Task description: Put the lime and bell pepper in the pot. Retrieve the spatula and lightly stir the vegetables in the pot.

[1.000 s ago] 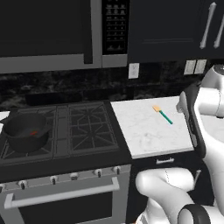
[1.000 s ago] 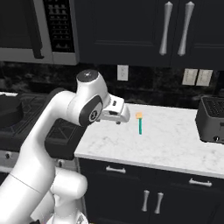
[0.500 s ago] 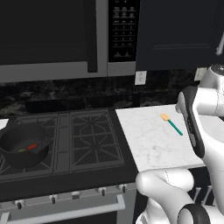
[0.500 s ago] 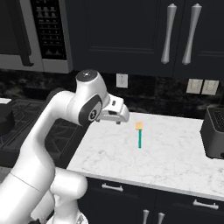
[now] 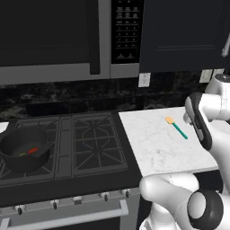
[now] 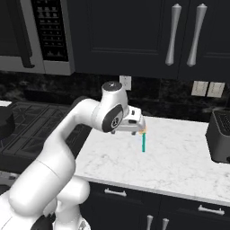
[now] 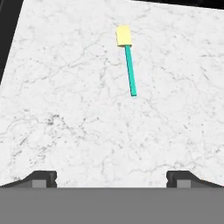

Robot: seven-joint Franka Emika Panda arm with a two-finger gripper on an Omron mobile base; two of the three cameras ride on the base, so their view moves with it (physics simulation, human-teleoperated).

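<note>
The spatula (image 7: 127, 61) lies flat on the white marble counter (image 7: 78, 109), alone, well clear of every edge. Seen from the hand camera its long axis runs nearly straight up and down: the yellowish blade points to about 12 o'clock and the teal handle trails to about 6, leaning slightly toward 5. From the left base camera the spatula (image 5: 176, 127) slants instead, blade toward 10 o'clock, handle toward 4.

Bare marble surrounds the spatula on all sides. The counter's left edge meets the black gas stove (image 5: 85, 143); a dark toaster (image 6: 220, 141) sits far off at the right end.

The gripper (image 7: 111, 177) hangs above the counter on the handle side of the spatula, its fingers (image 7: 41, 177) spread wide apart with nothing between them, touching nothing.

On the stove's left burner sits the black pot (image 5: 23, 150). Inside it lie the red bell pepper (image 5: 33, 151) and, just at its 8 o'clock, the small yellowish lime (image 5: 22, 155)
</note>
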